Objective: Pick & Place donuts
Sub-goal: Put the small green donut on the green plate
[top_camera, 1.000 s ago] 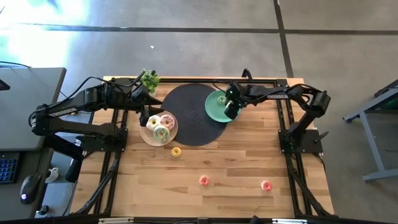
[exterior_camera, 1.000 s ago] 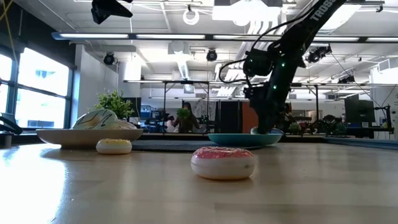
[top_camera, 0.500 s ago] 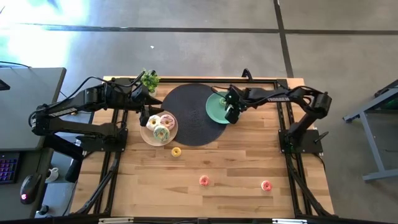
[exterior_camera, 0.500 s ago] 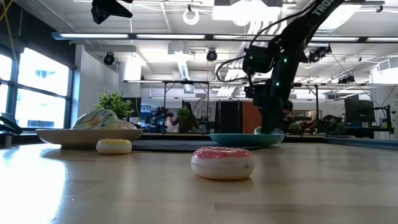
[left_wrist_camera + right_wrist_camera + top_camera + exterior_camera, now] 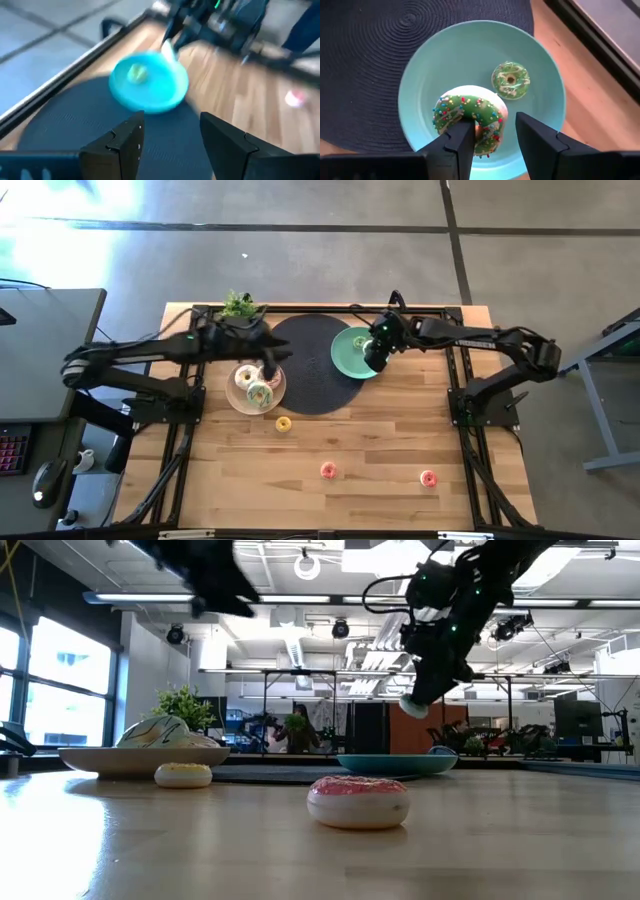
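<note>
My right gripper (image 5: 492, 132) hangs above the teal plate (image 5: 345, 352), shut on a green-frosted sprinkled donut (image 5: 470, 117). In the low view this donut (image 5: 415, 706) is clear of the plate (image 5: 395, 762). A small green donut (image 5: 511, 80) lies flat on the plate. My left gripper (image 5: 172, 135) is open and holds nothing, above the dark round mat (image 5: 305, 370) beside the beige plate (image 5: 232, 398) of frosted donuts (image 5: 258, 390). Tiny yellow (image 5: 283, 423), red-orange (image 5: 328, 470) and pink (image 5: 428, 478) donuts lie on the wood. My right gripper holds the green sprinkled donut by one side of its ring (image 5: 489, 125). One finger (image 5: 462, 137) reaches through the hole and the other (image 5: 532, 132) stands outside. The fingers come from above, pointing down. The donut is lifted clear and tilted.
A small potted plant (image 5: 240, 305) stands at the far edge. The black frame rails (image 5: 455, 365) run along both sides of the table. The near half of the wooden top (image 5: 240, 480) holds only the three tiny donuts.
My right gripper has risen from the teal plate with the green sprinkled donut, which now hangs clear above it. My left gripper has swung toward the table's right and slightly near, from beside the plant to above the mat's edge by the beige plate.
</note>
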Robot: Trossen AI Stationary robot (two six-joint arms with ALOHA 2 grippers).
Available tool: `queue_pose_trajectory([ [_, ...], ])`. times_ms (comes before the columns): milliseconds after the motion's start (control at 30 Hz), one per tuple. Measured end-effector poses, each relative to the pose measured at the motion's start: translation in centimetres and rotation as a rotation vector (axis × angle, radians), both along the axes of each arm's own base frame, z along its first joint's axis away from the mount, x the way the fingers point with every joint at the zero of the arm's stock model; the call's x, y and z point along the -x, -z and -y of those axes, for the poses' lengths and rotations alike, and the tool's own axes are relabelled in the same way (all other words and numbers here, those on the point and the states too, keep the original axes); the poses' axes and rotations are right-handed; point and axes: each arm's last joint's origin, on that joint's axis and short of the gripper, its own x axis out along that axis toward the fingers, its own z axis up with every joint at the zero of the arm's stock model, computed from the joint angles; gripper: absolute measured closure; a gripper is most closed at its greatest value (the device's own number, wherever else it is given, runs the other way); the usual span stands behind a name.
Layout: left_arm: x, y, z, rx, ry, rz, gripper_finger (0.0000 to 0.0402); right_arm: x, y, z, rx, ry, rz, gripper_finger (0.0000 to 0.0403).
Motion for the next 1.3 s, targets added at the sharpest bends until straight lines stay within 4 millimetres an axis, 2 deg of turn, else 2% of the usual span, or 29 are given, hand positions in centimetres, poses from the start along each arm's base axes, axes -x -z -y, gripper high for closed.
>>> queue_pose_trajectory([
  [200,-6.2,3.3,-1.1,0.011,0.107,0.140,0.0211,0.1,0.5,-0.2,-0.055,0.018,0.022,0.0266],
  [333,-9.6,5.5,-1.8,-0.017,0.137,0.235,0.0211,-0.1,0.6,-0.4,-0.070,0.025,0.043,0.0265],
  [500,-13.7,8.9,-2.7,-0.025,0.142,0.188,0.0211,-0.4,0.4,-0.5,-0.079,0.024,0.087,0.0265],
  [633,-16.6,10.4,-3.4,-0.024,0.127,0.157,0.0211,-0.9,0.7,-0.5,-0.105,0.014,0.101,0.0265],
  [733,-18.5,10.8,-3.8,-0.027,0.127,0.161,0.0211,-1.4,1.6,-0.8,-0.095,0.011,0.063,0.0265],
  [867,-20.0,10.1,-4.2,-0.009,0.123,0.117,0.0211,-2.0,2.4,-1.0,-0.113,-0.005,0.047,0.0265],
  [1000,-20.7,10.6,-4.4,0.000,0.115,0.001,0.0211,-2.1,2.3,-1.1,-0.085,-0.029,0.051,0.0265],
  [1167,-20.5,10.8,-4.4,0.002,0.111,-0.069,0.0211,-2.1,1.0,-1.2,-0.060,-0.166,0.088,0.0265],
  [1300,-20.3,11.2,-4.4,-0.025,0.093,-0.114,0.0211,-2.0,-0.4,-1.3,-0.046,-0.191,0.138,0.0265],
])
